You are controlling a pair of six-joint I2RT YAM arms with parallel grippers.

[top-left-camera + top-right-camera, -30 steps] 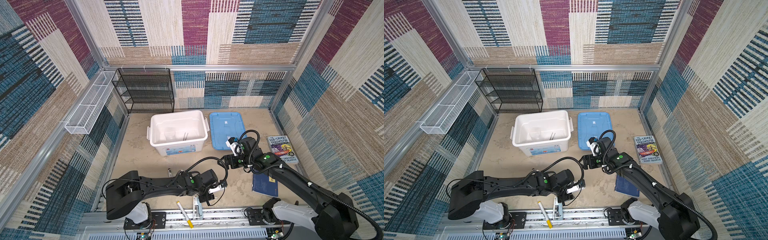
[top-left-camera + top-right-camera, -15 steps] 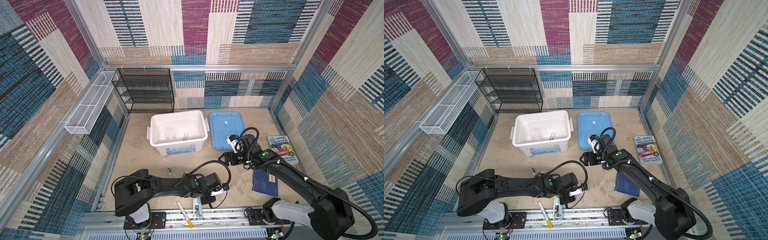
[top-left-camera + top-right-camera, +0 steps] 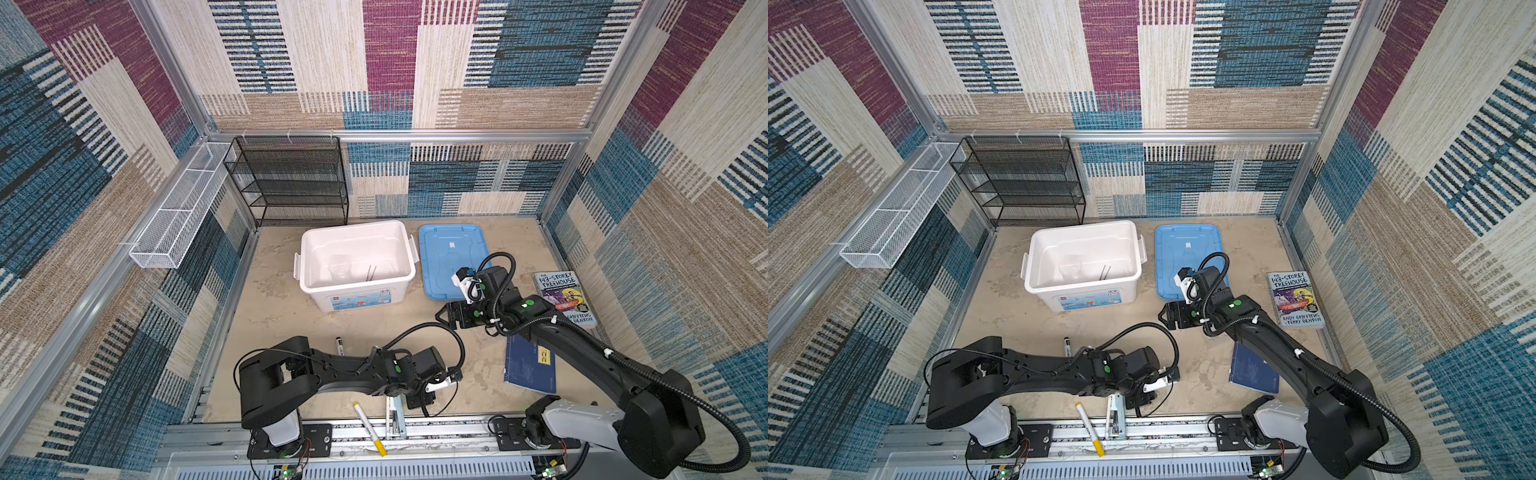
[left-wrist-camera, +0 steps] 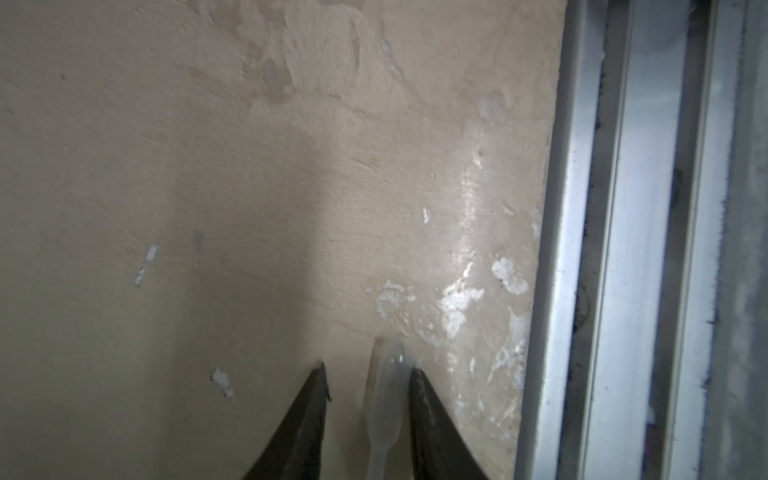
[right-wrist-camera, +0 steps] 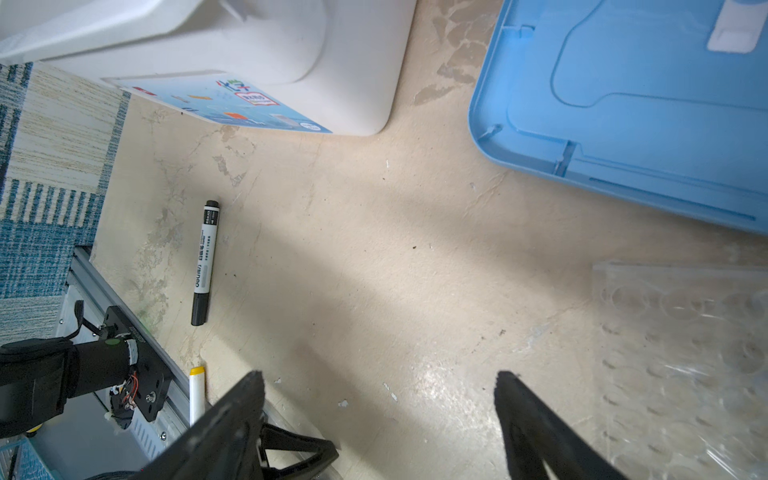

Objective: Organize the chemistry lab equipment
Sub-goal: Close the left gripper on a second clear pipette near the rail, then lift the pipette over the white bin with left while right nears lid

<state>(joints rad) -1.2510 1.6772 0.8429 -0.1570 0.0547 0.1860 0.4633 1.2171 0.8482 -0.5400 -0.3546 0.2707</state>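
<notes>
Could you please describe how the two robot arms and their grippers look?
The left arm and right arm are black with rounded housings, white bases and a green dot near each wrist. Thin black cables loop at the wrists, and a ribbed black hose follows the right arm. The left gripper and right gripper have black, pointed fingers.

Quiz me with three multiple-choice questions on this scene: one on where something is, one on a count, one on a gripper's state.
1. Where is the blue lid?
A) flat on the table beside the white bin
B) clipped onto the bin
C) standing on its edge

2. How many books lie on the table?
A) one
B) two
C) three

3. The right gripper is:
A) shut on the lid
B) fully shut, empty
C) open, empty

Answers:
1 A, it lies flat next to the bin.
2 B, an illustrated book and a blue book.
3 C, its jaws stand wide apart over bare table.
</notes>
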